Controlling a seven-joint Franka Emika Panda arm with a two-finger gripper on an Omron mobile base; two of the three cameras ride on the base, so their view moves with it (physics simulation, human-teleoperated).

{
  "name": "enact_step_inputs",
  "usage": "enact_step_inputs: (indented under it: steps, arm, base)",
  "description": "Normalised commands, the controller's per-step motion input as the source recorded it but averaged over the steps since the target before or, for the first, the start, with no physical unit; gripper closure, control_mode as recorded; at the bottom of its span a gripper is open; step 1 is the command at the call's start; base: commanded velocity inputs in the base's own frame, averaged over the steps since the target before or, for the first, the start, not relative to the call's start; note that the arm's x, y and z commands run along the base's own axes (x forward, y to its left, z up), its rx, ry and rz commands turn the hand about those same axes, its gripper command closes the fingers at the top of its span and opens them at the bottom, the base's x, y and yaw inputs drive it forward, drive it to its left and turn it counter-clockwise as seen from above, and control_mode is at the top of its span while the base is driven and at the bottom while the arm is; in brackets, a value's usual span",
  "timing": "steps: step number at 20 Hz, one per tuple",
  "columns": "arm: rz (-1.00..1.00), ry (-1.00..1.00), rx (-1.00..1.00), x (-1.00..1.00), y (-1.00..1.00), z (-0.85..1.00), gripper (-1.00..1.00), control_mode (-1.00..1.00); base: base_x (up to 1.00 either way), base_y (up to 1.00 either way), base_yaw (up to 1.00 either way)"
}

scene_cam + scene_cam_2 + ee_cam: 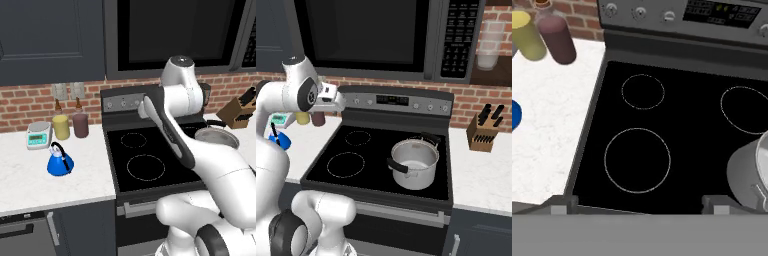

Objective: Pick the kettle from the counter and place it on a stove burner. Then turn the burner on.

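Observation:
The small blue kettle [61, 162] stands upright on the white marble counter [30, 185], left of the stove. In the right base view my arm partly covers the kettle [282, 140], and in the hand view just a sliver of the kettle [514, 115] shows at the left edge. The large front-left stove burner [145, 167] [346, 164] [637, 160] is bare. My gripper [143, 106] [335, 102] [639, 205] hangs high above the front of the stove, well right of the kettle. It is open, with its fingertips [562, 204] wide apart and nothing between them.
A silver pot [415, 164] [751, 172] occupies the front-right burner. A yellow jar [61, 127], a maroon jar [80, 125] and a small scale [39, 135] stand behind the kettle. A knife block [483, 132] sits right of the stove. Control knobs [641, 12] line the stove's back panel.

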Motion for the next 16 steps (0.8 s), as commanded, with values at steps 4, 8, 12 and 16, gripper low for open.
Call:
enact_step_inputs:
  steps: [4,8,12,16]
  arm:
    - [0.16,-0.23,-0.09,-0.24,1.00,-0.02,-1.00,-1.00]
    - [0.20,-0.20,-0.09,-0.39,1.00,-0.14,-1.00,-1.00]
    - [0.21,-0.12,-0.09,-0.41,1.00,-0.06,-1.00,-1.00]
    - [0.23,-0.01,-0.02,-0.38,1.00,-0.02,-1.00,-1.00]
  base:
    - [0.00,0.00,0.00]
    - [0.00,0.00,0.00]
    - [0.00,0.00,0.00]
    - [0.00,0.00,0.00]
